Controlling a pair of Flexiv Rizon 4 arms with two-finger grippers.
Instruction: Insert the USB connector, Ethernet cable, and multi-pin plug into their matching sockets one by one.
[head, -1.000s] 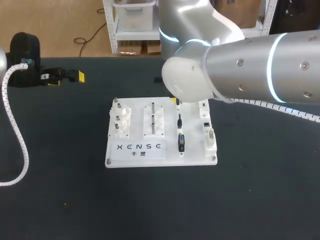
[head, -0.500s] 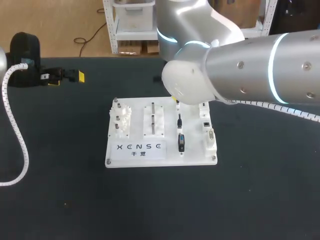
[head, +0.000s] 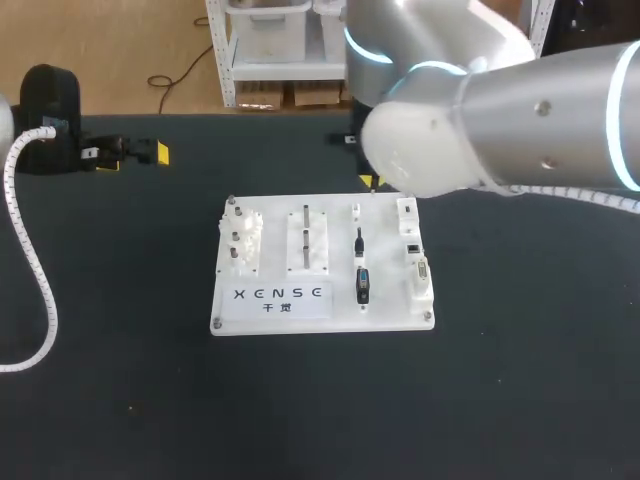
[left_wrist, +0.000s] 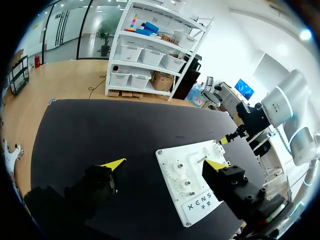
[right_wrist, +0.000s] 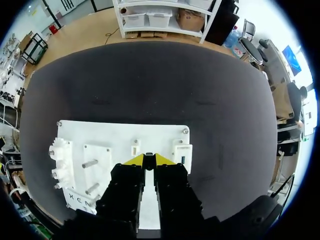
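Note:
The white board (head: 270, 318) lies mid-table. A black Ethernet plug (head: 359, 240) and a black multi-pin plug (head: 363, 286) rest in its holder column, with the white socket block (head: 415, 262) to their right. My right gripper (head: 371, 182) hovers over the board's far edge near the socket block. In the right wrist view the gripper (right_wrist: 149, 159) is nearly closed, pinching a small dark USB connector (right_wrist: 149, 154) above the board (right_wrist: 100, 135). My left gripper (head: 150, 152) is open and empty far off at the back left, its yellow fingertips (left_wrist: 114, 164) wide apart.
White gears on posts (head: 243, 240) and a block with pegs (head: 308, 240) fill the board's left half. The left arm's white coiled cable (head: 35, 260) hangs along the table's left side. Dark tabletop surrounds the board.
My right arm has lifted from the board's top holder and shifted right and back, carrying the small connector. The left arm has not moved.

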